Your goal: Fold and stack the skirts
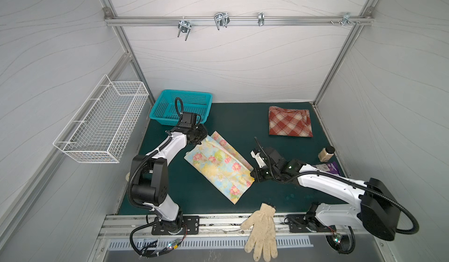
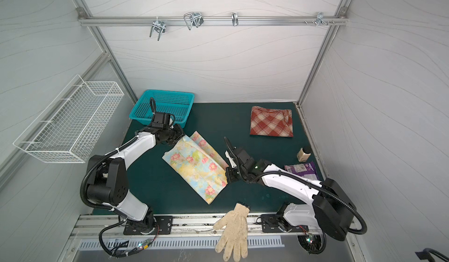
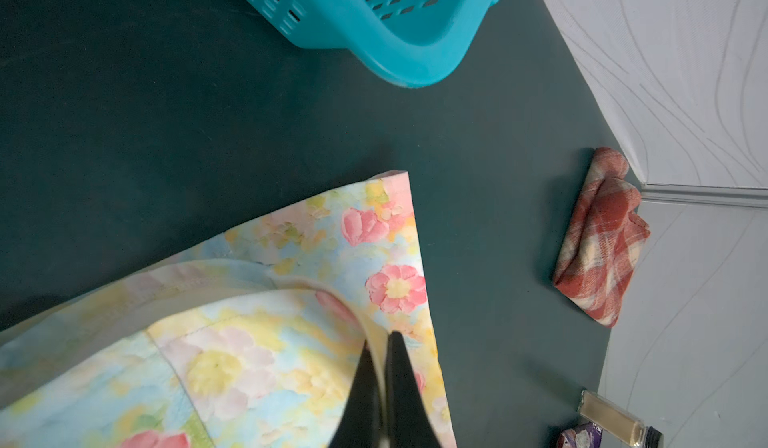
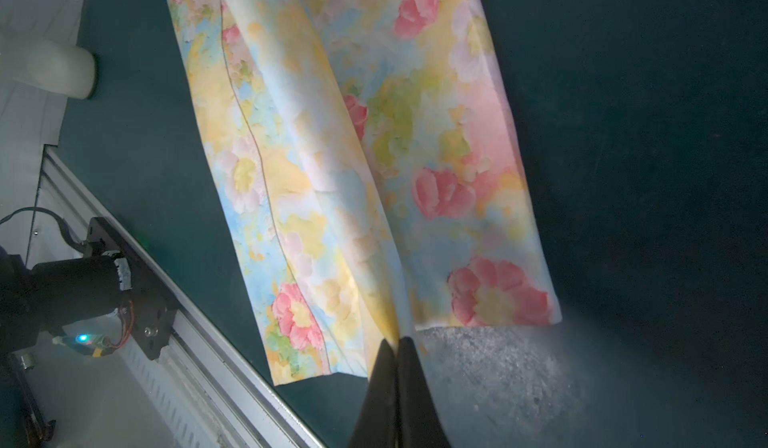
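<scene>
Green mat (image 1: 243,127): floral skirt (image 1: 218,166) pinched at eleven o'clock by left gripper (image 3: 380,342), at four o'clock by right gripper (image 4: 397,340).

White wavy-lined walls (image 1: 230,61), green mat (image 1: 243,119)

Bare counter (image 1: 233,119) lies open between the floral skirt (image 1: 218,166) and the plaid skirt (image 1: 289,122), and along the near edge left of the glove (image 1: 261,231); the teal basket (image 1: 159,106) fills the far left corner; a jar (image 1: 326,153) and purple packet (image 1: 331,169) crowd the right edge.
</scene>
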